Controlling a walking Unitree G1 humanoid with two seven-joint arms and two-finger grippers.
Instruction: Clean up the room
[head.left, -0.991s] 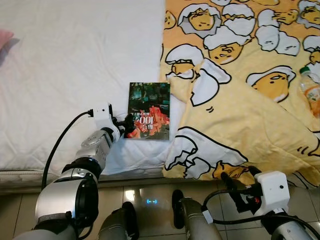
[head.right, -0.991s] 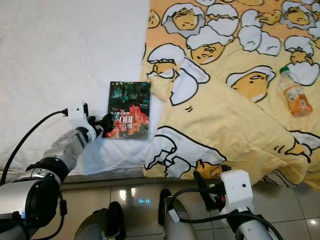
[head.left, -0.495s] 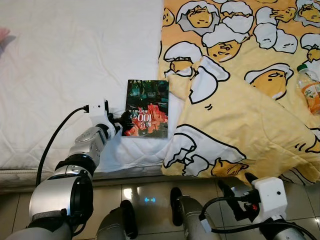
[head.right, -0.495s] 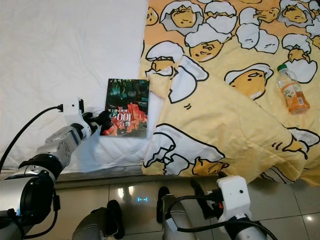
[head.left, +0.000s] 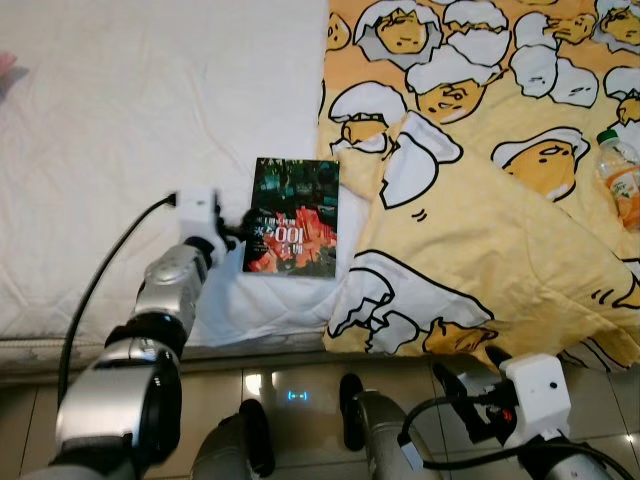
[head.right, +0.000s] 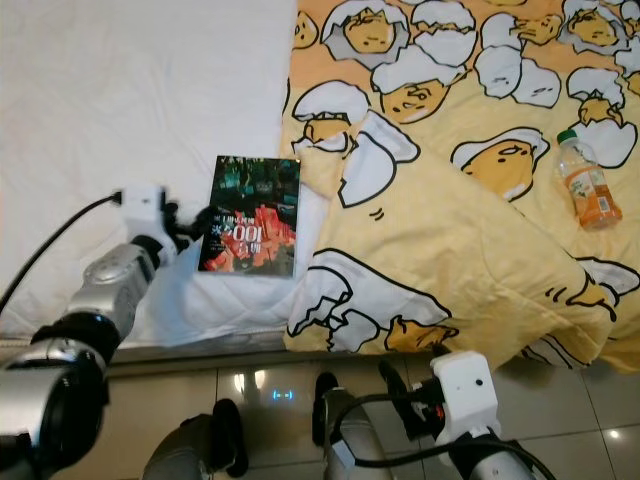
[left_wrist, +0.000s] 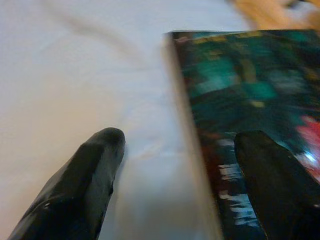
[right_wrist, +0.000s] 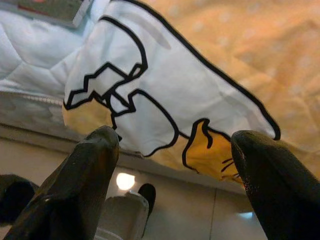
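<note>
Book (head.left: 292, 216) — dark cover with red and green print, lying flat on the white sheet (head.left: 130, 130) near the bed's front edge, its long axis running away from the robot. Its right side sits just beside the folded edge of the yellow blanket (head.left: 480, 230) with the egg cartoon print.

Left gripper (head.left: 238, 229) — at the book's left edge, fingers spread apart and holding nothing. In the left wrist view one finger (left_wrist: 265, 170) lies over the cover and the other over bare sheet, so the jaws straddle that long edge. The book thus lies directly ahead of this hand, by far the nearer one; the likely next move is a pinch on the edge.

Right gripper (right_wrist: 170, 175) — low by the bed's foot, over the tiled floor (head.left: 300, 385), fingers apart, empty, facing the blanket's hanging corner.

Bottle (head.right: 585, 183) — orange drink, lying on the blanket well to the right.
</note>
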